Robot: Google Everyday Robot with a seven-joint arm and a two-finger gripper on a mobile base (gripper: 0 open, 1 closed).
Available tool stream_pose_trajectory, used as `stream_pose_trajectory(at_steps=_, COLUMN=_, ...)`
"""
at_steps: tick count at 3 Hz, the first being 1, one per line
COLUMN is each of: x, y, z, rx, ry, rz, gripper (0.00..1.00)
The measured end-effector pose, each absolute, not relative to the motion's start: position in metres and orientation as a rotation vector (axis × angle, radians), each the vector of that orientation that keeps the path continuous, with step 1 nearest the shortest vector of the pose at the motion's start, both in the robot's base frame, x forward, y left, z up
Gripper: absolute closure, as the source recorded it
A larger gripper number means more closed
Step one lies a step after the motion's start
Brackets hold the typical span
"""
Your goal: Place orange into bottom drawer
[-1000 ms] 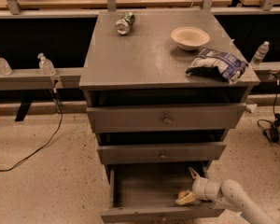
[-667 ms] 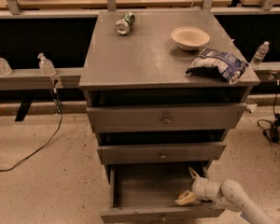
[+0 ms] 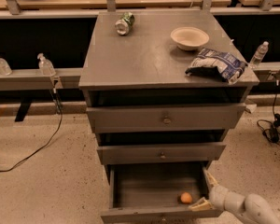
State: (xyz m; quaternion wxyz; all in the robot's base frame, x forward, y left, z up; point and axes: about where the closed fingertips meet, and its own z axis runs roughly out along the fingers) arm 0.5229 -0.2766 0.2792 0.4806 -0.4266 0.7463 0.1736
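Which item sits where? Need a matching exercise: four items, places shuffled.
Items:
1. orange
2. crushed can
3. white bowl
4. gripper

Places:
A. cabinet top, back left
B. inside the open bottom drawer, front right
C. cabinet top, back right
D. open, at the bottom drawer's right front corner, beside the fruit

Pairs: 1-B, 2-A, 3-C, 4-D

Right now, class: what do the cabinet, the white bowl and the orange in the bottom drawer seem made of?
The cabinet looks like painted metal: flat grey with a dull sheen. The bowl could be ceramic or plastic: smooth, off-white, unclear which. The orange is fruit with a smooth matte peel, lying in the bottom drawer. The gripper, open, sits at that drawer's right front corner.
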Motion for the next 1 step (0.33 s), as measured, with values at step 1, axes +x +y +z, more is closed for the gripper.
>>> stream_pose_trajectory(at_steps=1, x=0.5021, y=-0.3011, z=0.2836, rx=-0.984, ry=1.835, rz=0.395, gripper=0.0)
